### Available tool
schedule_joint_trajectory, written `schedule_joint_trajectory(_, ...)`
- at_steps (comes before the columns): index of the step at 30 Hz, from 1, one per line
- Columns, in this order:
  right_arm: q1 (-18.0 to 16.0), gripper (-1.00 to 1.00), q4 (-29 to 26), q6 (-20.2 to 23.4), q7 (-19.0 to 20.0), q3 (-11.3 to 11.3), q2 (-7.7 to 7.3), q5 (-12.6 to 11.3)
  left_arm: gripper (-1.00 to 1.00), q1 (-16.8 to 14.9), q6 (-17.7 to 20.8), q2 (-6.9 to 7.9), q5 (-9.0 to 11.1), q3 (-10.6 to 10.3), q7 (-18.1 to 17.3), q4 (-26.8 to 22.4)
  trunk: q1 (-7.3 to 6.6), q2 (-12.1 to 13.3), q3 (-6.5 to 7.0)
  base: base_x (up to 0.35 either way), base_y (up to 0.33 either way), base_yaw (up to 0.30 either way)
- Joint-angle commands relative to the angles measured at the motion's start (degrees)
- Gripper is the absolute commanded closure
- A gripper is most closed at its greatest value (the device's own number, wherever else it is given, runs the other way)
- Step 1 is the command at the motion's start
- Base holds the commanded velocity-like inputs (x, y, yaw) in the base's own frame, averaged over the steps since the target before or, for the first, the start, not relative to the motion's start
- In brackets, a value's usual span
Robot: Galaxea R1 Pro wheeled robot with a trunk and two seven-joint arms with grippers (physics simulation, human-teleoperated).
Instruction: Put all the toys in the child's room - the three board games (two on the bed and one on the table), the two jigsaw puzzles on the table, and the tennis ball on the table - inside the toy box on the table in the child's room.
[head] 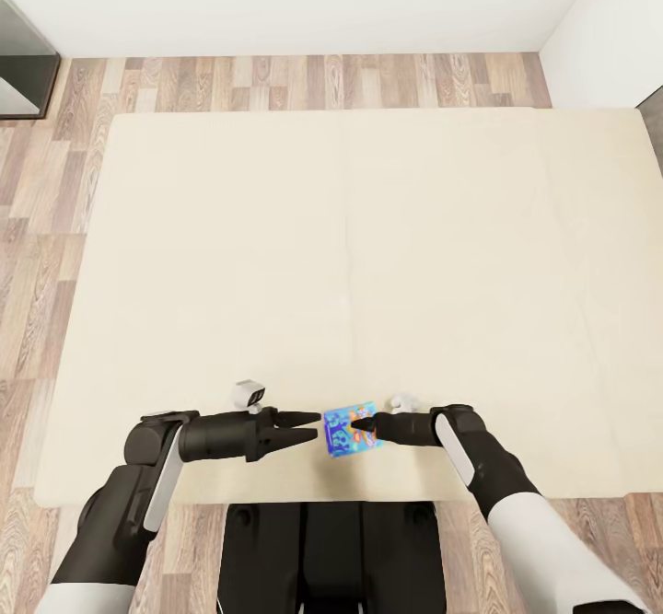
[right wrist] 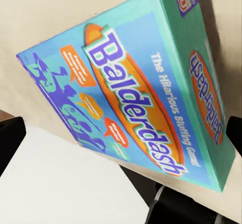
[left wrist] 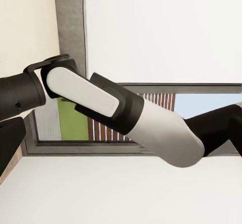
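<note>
Board game in question, a small blue rectangular cardboard box printed "Balderdash" on an orange [head: 351,428] banner, sits at the near edge of the low wide bed with plain cream mattress [head: 368,255], roughly centred between the robot's two arms. Wood-plank floor [head: 304,80] surrounds the bed on the far, left and near sides.

Right tool [head: 361,426]: its dark fingers reach the box's right end, and the right wrist view has the box face close ahead with finger tips at both borders. Whether the fingers are already pinching the box or merely straddling it cannot be told. Left tool [head: 308,431]: fingers spread slightly, tips just beside the box's left end, apparently not touching it.

Judgement on the step in hand: this is the pick-up of the blue game from the bed. To do it well, the right fingers should seat across a narrow dimension of the box, well onto its sides rather than on a corner. Closure should be confirmed before lifting. The box is close to the mattress's near edge, so a push could send it to the floor; lift straight up.
</note>
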Motion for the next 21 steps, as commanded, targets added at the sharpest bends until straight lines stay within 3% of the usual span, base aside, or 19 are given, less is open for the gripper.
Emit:
schedule_joint_trajectory(1,0.0,-1.00,0.0,0.2,0.1,0.0,0.15,0.1,-1.00,0.0,0.6,0.00,0.0,0.0,-0.2,0.0,0.03,-0.1,-0.06,0.000,0.000,0.000)
schedule_joint_trajectory(21,0.0,-1.00,-0.1,-0.8,0.2,0.0,0.45,0.3,-1.00,0.0,0.6,0.01,0.0,0.1,-0.2,0.0,0.03,-0.1,-0.06,0.000,0.000,0.000)
